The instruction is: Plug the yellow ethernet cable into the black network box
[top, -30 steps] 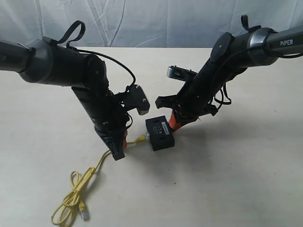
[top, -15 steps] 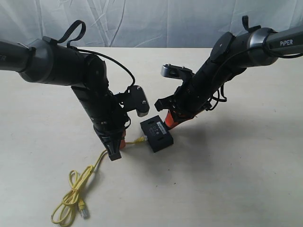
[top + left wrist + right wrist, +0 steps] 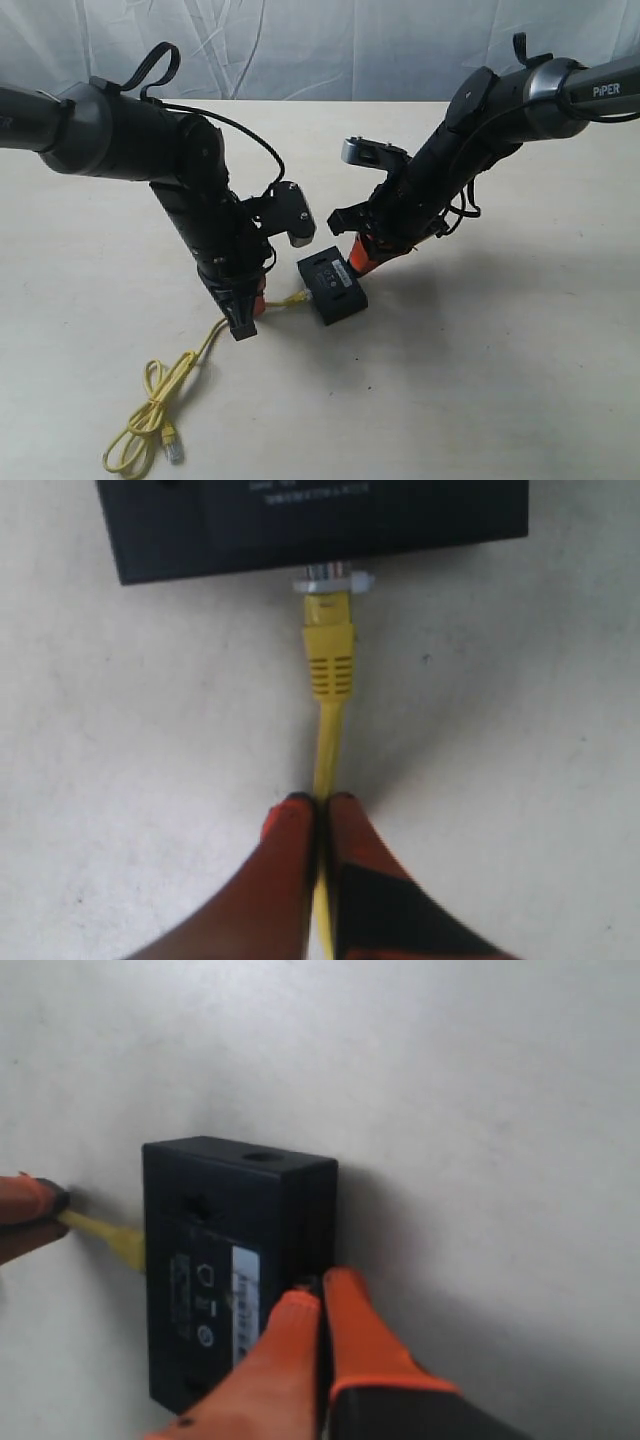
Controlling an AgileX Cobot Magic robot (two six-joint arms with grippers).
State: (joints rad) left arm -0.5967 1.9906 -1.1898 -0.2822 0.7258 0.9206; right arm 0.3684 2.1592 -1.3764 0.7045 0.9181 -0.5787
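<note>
The black network box lies flat on the table, pale label strip up. The yellow ethernet cable runs from a loose coil to its plug, whose clear tip meets the box's side wall; how deep it sits I cannot tell. My left gripper is shut on the cable a short way behind the plug, also seen in the exterior view. My right gripper is shut, its orange tips resting against the box's opposite edge.
The cable's spare length lies coiled near the front left of the table, with its other plug beside it. A wrinkled white cloth backdrop hangs behind the pale table.
The right gripper has moved left with the box sliding ahead of it toward the plug. The left gripper shifted slightly and the coil of cable dragged a little.
</note>
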